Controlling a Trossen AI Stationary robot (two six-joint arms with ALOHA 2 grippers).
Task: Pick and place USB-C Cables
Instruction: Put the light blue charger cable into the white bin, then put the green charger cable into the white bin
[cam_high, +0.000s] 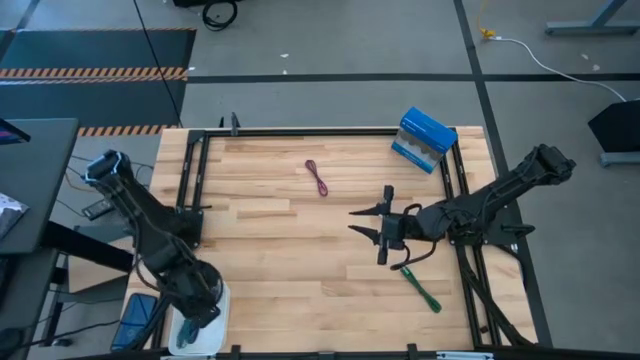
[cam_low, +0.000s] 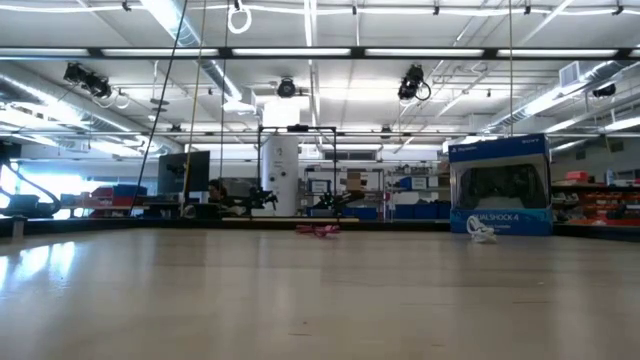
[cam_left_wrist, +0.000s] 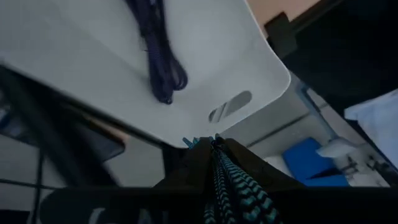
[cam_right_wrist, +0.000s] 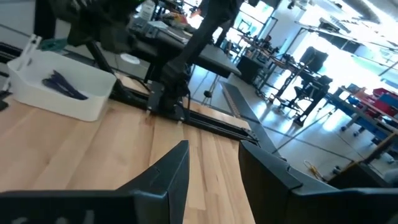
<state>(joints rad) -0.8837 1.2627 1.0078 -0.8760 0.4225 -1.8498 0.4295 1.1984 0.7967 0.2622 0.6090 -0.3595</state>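
The left gripper (cam_high: 196, 325) hangs over the white tray (cam_high: 218, 300) at the worktop's (cam_high: 270, 250) seven o'clock corner, its fingers (cam_left_wrist: 193, 165) closed on a teal cable (cam_left_wrist: 233, 186) that runs between them in the left wrist view. A purple cable (cam_left_wrist: 158, 56) lies inside the tray.

The right gripper (cam_high: 362, 221) hovers above the worktop at about three o'clock from its centre, its fingers (cam_right_wrist: 171, 171) parted and holding nothing.

A maroon cable (cam_high: 318, 178) lies on the bare wood toward twelve o'clock, well apart from both grippers. A green cable (cam_high: 421, 287) lies at about five o'clock, near the right arm. The blue-and-white box (cam_high: 424, 140) stands at the one o'clock corner; in the low view a white cable (cam_low: 481, 233) lies just beside it.
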